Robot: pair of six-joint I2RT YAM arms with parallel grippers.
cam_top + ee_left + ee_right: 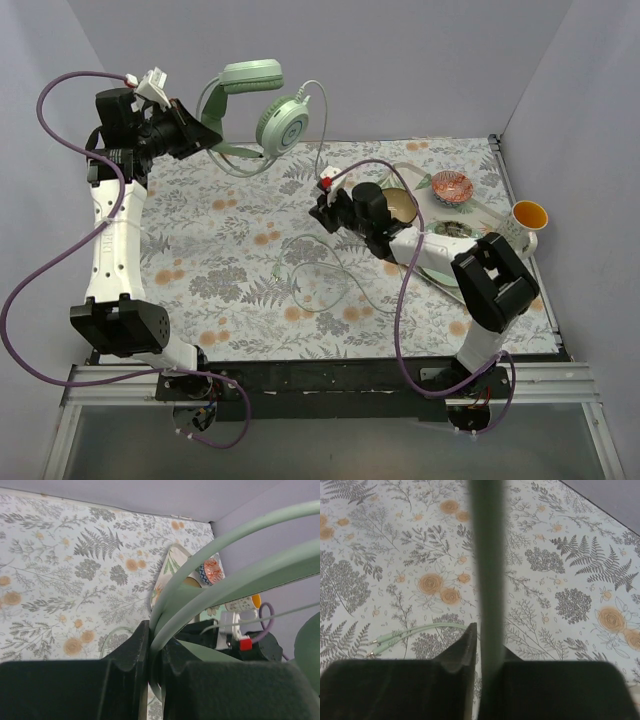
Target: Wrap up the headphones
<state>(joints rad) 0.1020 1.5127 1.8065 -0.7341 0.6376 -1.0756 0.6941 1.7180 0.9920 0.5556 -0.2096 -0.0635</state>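
Left gripper (155, 640) clamps the headphones (270, 120) by the band (250, 577), aloft over the table's (230, 220) far-left side. Your right gripper (487, 645) pinches the cable (487, 555). Winding looks barely begun, so next lead that cable round the band, taut.

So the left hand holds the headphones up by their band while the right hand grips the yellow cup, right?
Not quite. The left hand does hold the headphones up by their band, but the right hand is closed on the thin cable, not the cup, which stands apart, off to the right. The right wrist view shows the cable pinched in that hand.
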